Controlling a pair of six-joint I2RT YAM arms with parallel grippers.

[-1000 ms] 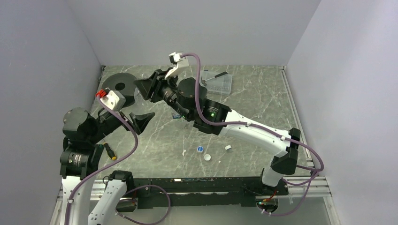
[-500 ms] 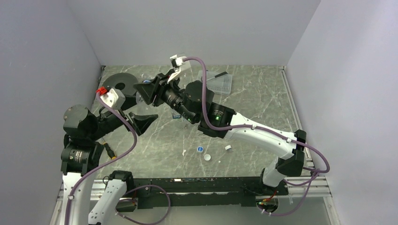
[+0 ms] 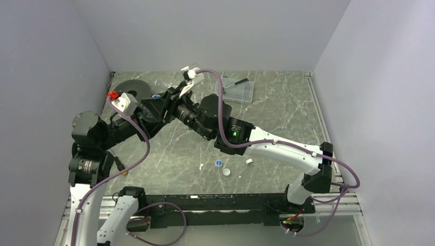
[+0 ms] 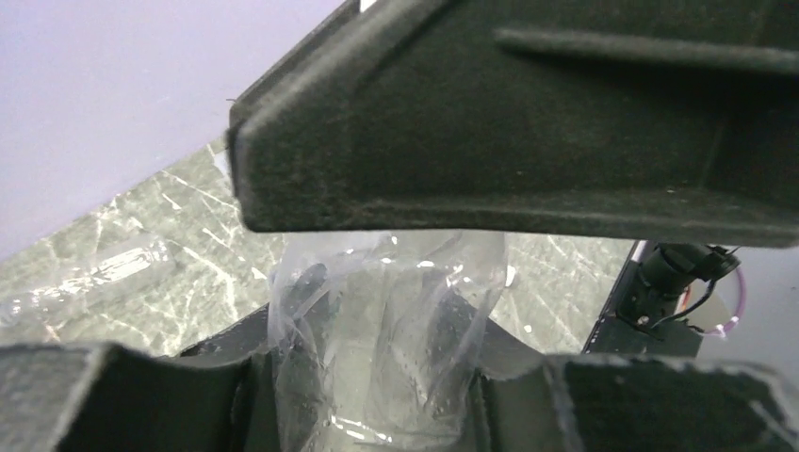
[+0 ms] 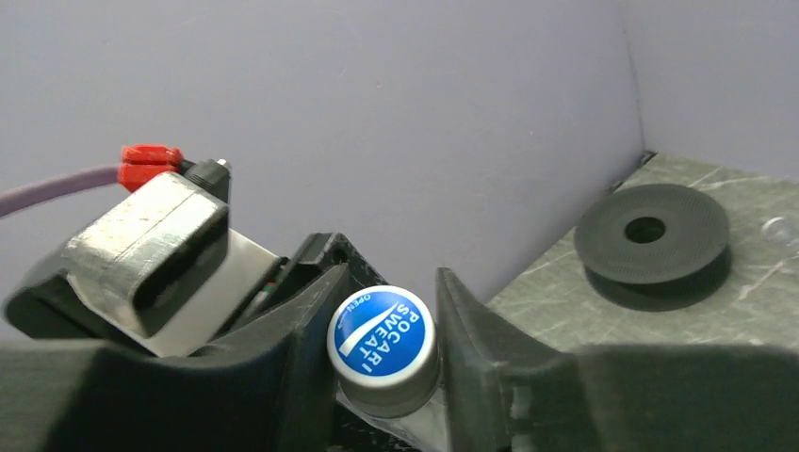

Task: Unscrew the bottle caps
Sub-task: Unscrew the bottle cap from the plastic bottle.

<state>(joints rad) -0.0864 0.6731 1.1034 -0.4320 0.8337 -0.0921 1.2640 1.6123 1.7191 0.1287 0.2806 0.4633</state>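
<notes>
Overhead, my left arm (image 3: 95,134) is folded up high from its base, its forearm aimed at the black disc (image 3: 131,92). My right arm (image 3: 277,146) is stretched long and high over the worktop (image 3: 277,123), its wrist ending just beside the disc too. The two wrists meet nose to nose there. They cover whatever is between them, so from this view I cannot see the grip. Three loose caps (image 3: 226,172) lie well apart from the disc, on its near side.

On the left wrist camera, the left jaws are closed tight on a clear bottle (image 4: 386,358). Its thin wall is creased and pinched between the black fingers (image 4: 528,122). A finger of the right jaws fills the top of the picture and hides the bottle's neck. A clear shape (image 4: 94,273) lies on the stone farther off; I cannot tell what it is.

On the right wrist camera, the right jaws are opening around the cap (image 5: 382,341), one finger on each side. It has a blue printed top and a white rim, and it sits nearer than the disc and apart from it. The bottle below the cap is cut off by the picture's edge.
</notes>
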